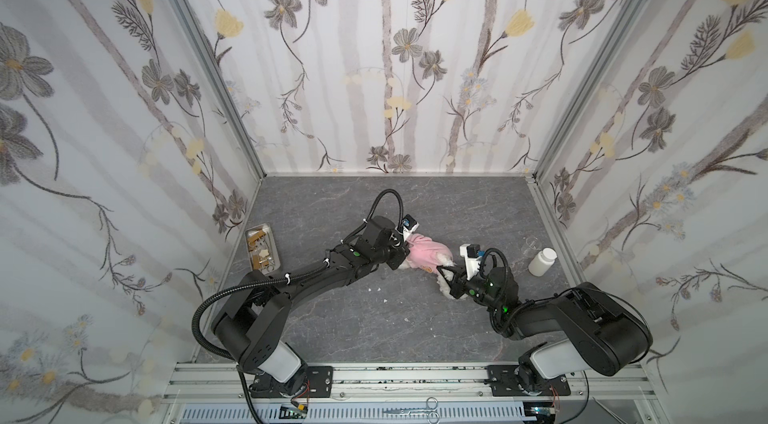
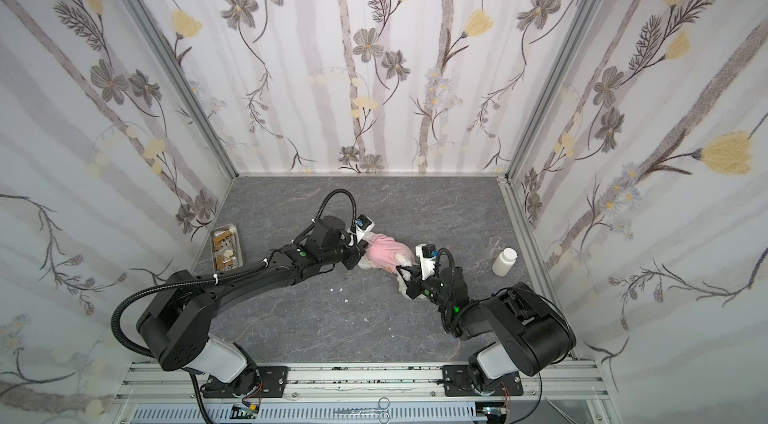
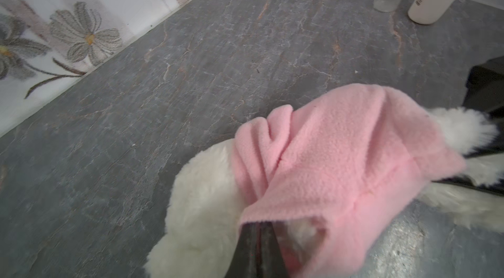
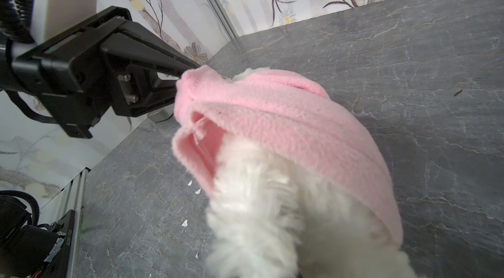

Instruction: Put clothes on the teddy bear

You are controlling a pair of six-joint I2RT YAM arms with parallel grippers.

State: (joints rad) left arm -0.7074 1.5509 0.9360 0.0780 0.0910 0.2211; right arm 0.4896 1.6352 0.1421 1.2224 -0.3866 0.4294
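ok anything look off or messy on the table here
A few small white scraps lie loose on the grey table near the bear; what they are is unclear. The pink hoodie sits bunched and twisted on the bear, not pulled straight.

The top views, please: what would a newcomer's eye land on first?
The pink hoodie mid-table, pulled partway over the fluffy white teddy bear, stands out against the grey tabletop. Both arms meet there: the left gripper is shut on the hoodie's edge, the right gripper on the bear's fur. A white bottle stands apart near the right wall.
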